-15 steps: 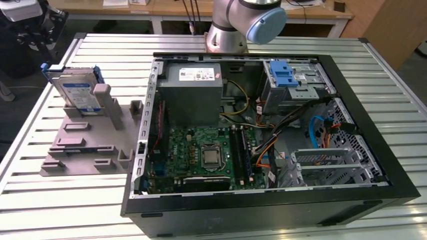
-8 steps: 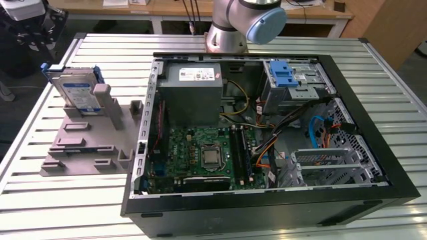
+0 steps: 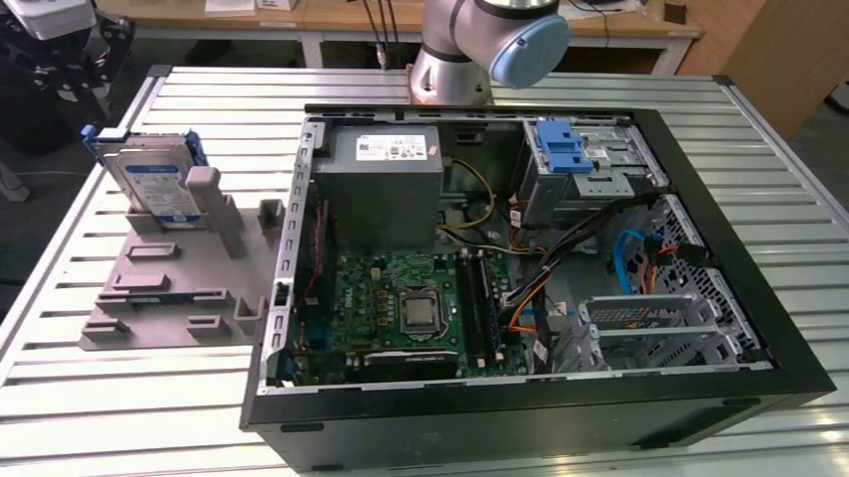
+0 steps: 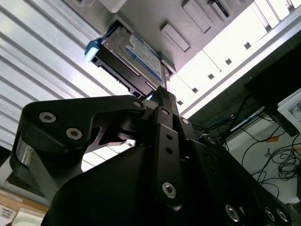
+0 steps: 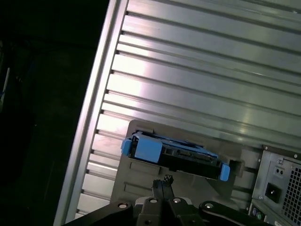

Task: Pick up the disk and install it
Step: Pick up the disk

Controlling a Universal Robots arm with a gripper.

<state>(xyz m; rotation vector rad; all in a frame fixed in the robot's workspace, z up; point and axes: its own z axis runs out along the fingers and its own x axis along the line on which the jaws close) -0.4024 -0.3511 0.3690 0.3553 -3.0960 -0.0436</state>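
ok so the gripper is closed right down, tips pressed together with nothing caught between them, so it's carrying nothing. The disk sits just ahead of the tips, near but clearly apart, no contact. It stands on edge in a grey holder, and in the first wrist view you're looking at its thin edge with a blue rail end at each corner. In the second wrist view the gripper shows from the side as a stack of black links, and the disk is again out past the tips, this time with the white and blue label side showing. In the exterior view the disk is upright in one end of the holder, which lies flat on the slatted metal table. The open computer case is farther from the gripper than the disk, just beside the holder on its other side. Inside it there's a grey power supply box, a green motherboard, and a metal drive cage with a blue clip over on the side of the case farthest from the gripper, well apart from the disk
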